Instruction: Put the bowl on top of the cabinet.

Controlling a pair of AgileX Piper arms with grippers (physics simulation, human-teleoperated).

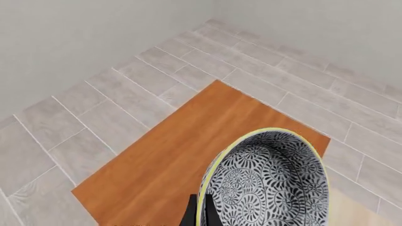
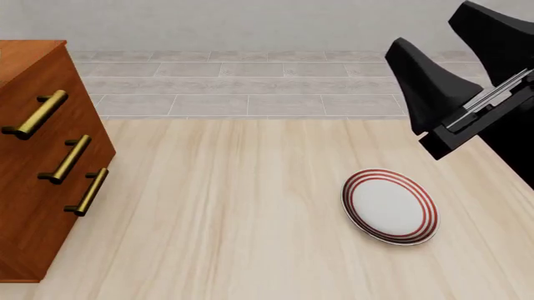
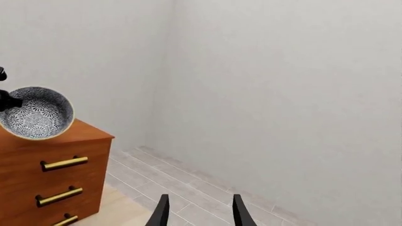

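One bowl [image 1: 270, 183], one cabinet [image 2: 42, 169], one plate [image 2: 389, 205]

The cabinet [image 2: 37, 187] looked like smooth reddish wood with brassy metal handles [image 2: 35, 115]; the bowl [image 1: 270, 183] showed a matt patterned glaze.

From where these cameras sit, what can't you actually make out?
- Front view: the bowl and the left arm are out of frame; the cabinet is cut off by the left edge.
- Left wrist view: the left pincer shows only its fingertips on the bowl rim; the bottom edge cuts the rest.
- Right wrist view: whether the bowl rests on the cabinet top or hangs above it.
- Right wrist view: the plate is absent.
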